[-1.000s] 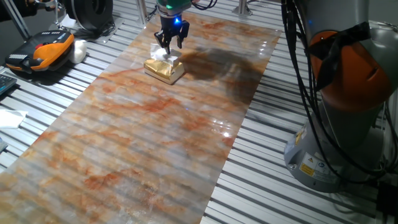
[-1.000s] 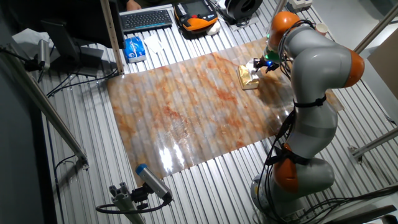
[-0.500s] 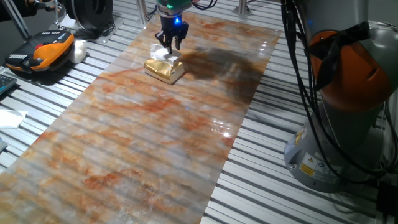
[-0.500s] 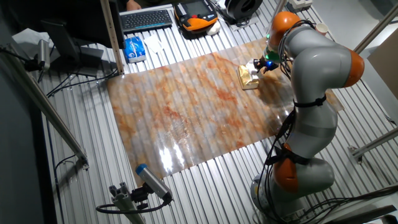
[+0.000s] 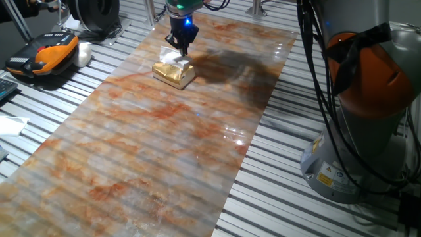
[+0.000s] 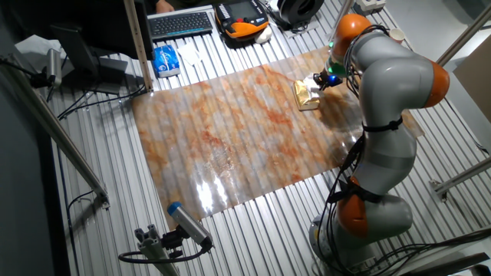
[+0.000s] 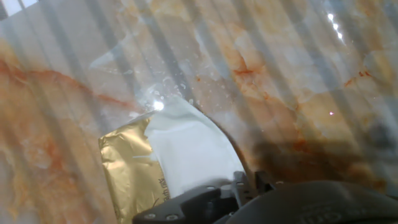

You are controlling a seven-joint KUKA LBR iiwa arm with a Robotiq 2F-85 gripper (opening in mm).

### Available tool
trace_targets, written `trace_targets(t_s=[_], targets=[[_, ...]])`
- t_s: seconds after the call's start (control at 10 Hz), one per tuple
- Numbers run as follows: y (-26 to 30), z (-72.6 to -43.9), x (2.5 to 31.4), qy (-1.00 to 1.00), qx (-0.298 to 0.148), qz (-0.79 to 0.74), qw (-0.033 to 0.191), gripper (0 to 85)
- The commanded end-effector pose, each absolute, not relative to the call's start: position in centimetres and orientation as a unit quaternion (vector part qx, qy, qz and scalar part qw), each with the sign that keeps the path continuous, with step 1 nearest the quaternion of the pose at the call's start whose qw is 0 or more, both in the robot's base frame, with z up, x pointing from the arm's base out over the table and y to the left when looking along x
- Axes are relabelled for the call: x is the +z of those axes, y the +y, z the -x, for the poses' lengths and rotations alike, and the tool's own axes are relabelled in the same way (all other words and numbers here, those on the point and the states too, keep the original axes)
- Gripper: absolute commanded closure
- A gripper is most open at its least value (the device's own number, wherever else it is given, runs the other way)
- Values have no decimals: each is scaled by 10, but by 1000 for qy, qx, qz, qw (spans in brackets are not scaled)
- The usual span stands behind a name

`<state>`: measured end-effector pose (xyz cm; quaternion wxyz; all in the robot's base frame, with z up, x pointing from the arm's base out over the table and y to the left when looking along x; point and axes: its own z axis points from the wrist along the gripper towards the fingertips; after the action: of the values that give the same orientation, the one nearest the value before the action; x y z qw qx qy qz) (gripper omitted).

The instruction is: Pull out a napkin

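A marbled orange-and-grey mat (image 5: 158, 138) runs the length of the slatted metal table (image 5: 309, 210), glossy enough to throw back bright spots of light near its right edge. In one fixed view its near end is bare; the arm's grey-and-orange base (image 5: 365, 99) stands on the slats at the right, black cables hanging down beside it. On the left slats, off the mat, lie a scrap of white paper (image 5: 13, 124) and, farther back, an orange-and-black handheld pendant (image 5: 43, 54).

Toward the far end of the mat sits the small gold napkin box (image 5: 173, 74), with the white napkin (image 5: 173, 58) rising out of its top. The gripper (image 5: 181, 46) comes straight down on that white tuft, a blue light glowing on its body just above. Its fingers are drawn together on the napkin's upper edge, with no gap visible between them. In the hand view the napkin (image 7: 189, 146) spreads as a white curved sheet over the crinkled gold foil of the box (image 7: 130, 171), and the dark finger hardware meets the sheet's lower edge; the fingertips themselves show there.

The other fixed view shows the room around the table: a keyboard (image 6: 180, 23) and a blue packet (image 6: 164, 60) beyond the mat's far side, dark cables trailing over the slats at left, and a blue-tipped cylindrical device mounted on a metal post beside the mat's corner.
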<state>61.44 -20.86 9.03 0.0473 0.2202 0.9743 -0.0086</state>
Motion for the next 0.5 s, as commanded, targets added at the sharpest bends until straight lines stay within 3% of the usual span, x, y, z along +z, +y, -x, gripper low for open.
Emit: trace_targets(t_s=[0.0,0.2,0.3,0.4], targets=[[-208,-614,90,974,-9,-221,48,510],[-208,-614,90,974,-9,-220,47,510],[-208,-614,90,974,-9,-220,47,680],[-208,-614,90,975,-4,-218,45,680]])
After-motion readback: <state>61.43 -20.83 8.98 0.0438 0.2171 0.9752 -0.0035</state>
